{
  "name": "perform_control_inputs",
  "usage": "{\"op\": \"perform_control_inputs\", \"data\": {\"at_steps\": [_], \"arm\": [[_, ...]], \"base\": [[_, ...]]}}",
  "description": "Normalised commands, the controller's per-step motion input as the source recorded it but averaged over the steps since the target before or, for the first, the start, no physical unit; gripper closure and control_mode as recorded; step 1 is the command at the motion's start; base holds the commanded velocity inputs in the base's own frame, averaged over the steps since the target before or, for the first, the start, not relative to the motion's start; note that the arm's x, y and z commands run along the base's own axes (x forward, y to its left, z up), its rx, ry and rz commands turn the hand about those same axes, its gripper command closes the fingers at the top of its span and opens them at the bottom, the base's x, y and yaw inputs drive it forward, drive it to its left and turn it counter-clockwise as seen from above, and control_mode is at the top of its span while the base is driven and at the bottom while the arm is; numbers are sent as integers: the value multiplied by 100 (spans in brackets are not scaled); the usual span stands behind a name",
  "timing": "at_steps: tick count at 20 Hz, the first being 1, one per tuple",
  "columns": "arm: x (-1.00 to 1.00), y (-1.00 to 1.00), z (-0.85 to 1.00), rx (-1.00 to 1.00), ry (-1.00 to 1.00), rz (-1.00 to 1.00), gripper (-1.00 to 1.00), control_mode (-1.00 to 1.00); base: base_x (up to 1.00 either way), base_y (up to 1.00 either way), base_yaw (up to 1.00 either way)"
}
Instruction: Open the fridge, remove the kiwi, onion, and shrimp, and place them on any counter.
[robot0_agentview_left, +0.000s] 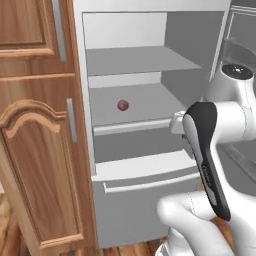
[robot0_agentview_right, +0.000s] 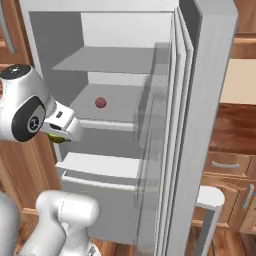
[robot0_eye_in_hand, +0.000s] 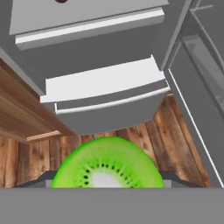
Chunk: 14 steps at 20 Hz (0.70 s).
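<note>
The onion (robot0_agentview_left: 122, 105) sits on a shelf inside the fridge (robot0_agentview_left: 150, 210), above its drawer (robot0_agentview_left: 150, 182).

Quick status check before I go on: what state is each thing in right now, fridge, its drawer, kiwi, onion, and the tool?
fridge: door swung wide open, shelves exposed.
bottom drawer: pulled out, open.
kiwi: cut half, held between the tool's tips, out of the fridge.
onion: whole, resting on the middle shelf, untouched.
tool: closed on the kiwi, held in front of the fridge.
</note>
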Motion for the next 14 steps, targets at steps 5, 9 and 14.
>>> {"op": "perform_control_inputs", "data": {"at_steps": [5,9,14], "arm": [[0,0,0,0,0,0,100,100],[0,0,0,0,0,0,100,100],[0,0,0,0,0,0,100,100]], "base": [[-63,44,-48],[-67,62,-58],[-76,44,-60]]}}
